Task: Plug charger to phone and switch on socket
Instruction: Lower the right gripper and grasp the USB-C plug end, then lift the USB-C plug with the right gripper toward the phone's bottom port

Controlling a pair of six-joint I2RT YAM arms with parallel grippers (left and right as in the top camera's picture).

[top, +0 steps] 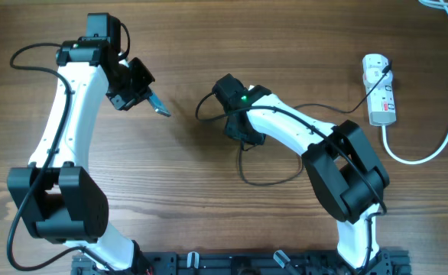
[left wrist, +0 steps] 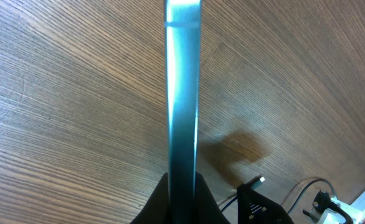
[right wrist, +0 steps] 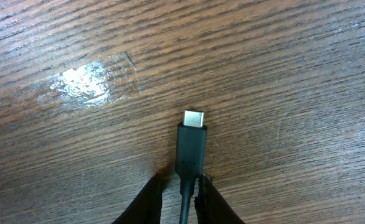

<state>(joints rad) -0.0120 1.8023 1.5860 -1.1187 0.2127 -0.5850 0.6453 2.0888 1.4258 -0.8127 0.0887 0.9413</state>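
Note:
My left gripper [top: 146, 95] is shut on the phone [top: 161, 108] and holds it off the table, edge-on. In the left wrist view the phone [left wrist: 182, 93] is a turquoise strip rising from the fingers [left wrist: 182, 186]. My right gripper [top: 228, 88] is part open around the charger cable just behind its black plug tip [right wrist: 192, 144], fingers either side [right wrist: 181, 183], low over the wood. The plug tip also shows in the left wrist view [left wrist: 260, 181]. The thin black cable loops on the table [top: 248, 177]. The white socket [top: 379, 90] lies at the far right with a black plug in it.
A thick white cable [top: 430, 153] curves from the socket along the right edge. Bare wooden table [top: 170, 183] lies between the arms. A glare spot shows on the wood [right wrist: 89, 84]. The arm bases stand at the front edge.

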